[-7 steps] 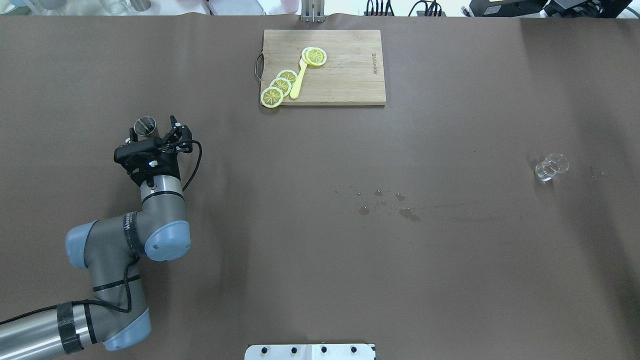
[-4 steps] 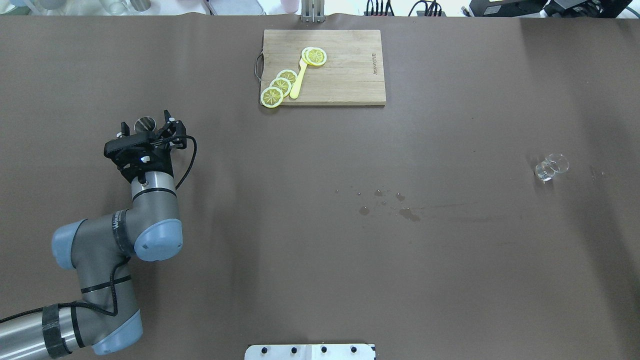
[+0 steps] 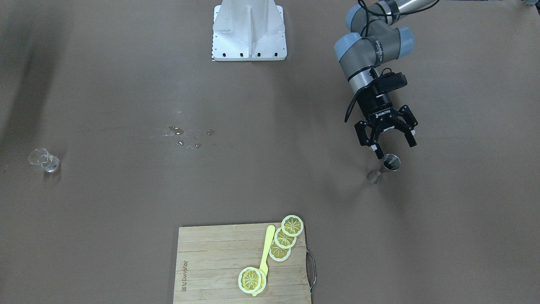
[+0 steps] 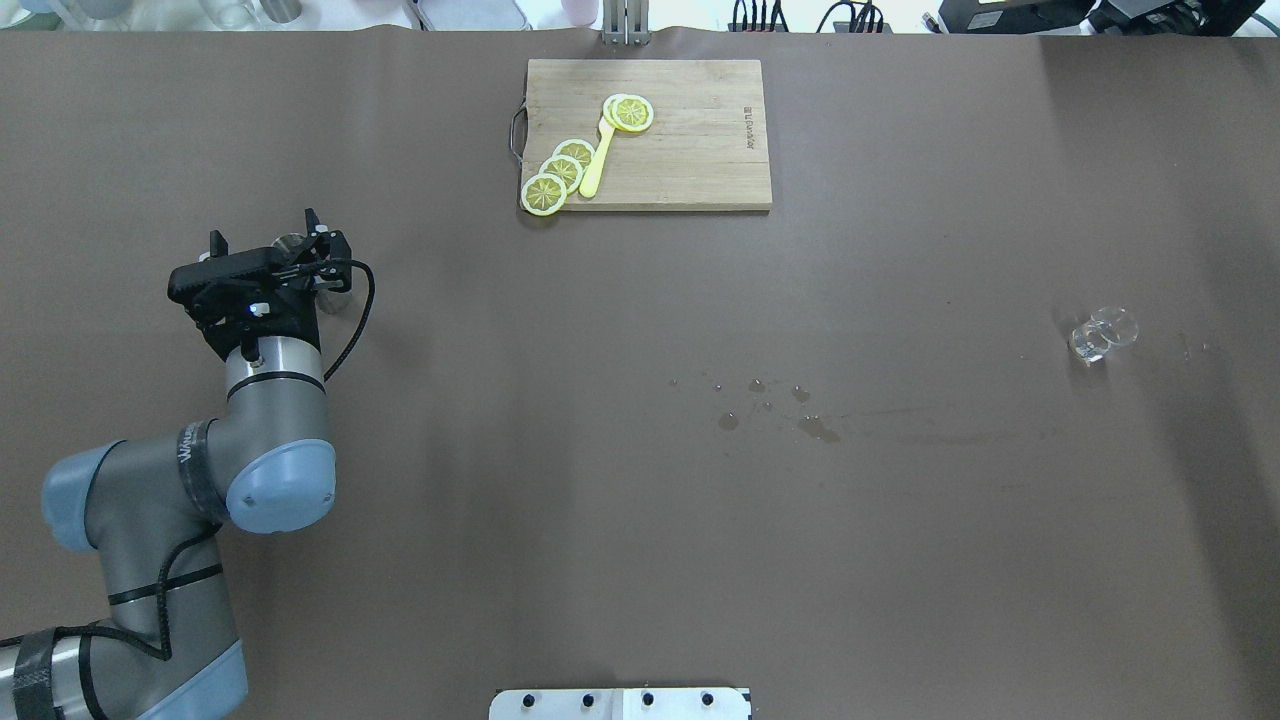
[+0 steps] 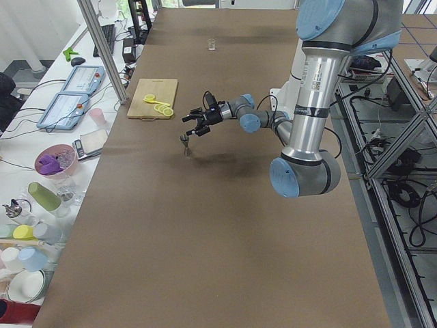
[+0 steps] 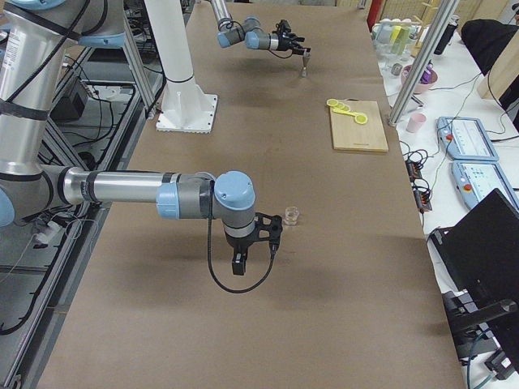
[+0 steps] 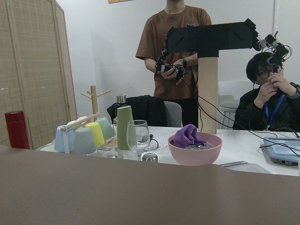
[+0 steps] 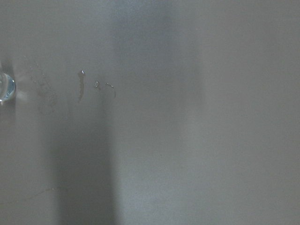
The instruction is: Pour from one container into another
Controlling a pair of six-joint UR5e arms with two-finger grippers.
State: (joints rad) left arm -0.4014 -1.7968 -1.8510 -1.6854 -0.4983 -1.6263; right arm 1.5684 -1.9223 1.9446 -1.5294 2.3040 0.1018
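Left hand [image 3: 394, 147] wide open, fingers spread, gripping nothing. Hovers just above metal jigger [image 3: 390, 162], right of centre in front-facing view. Jigger upright on brown surface [image 3: 270, 181]. Small clear glass [image 3: 44, 161] at far left of same view, well apart. Right hand [image 6: 238, 262] near glass in right-side view; wide open.
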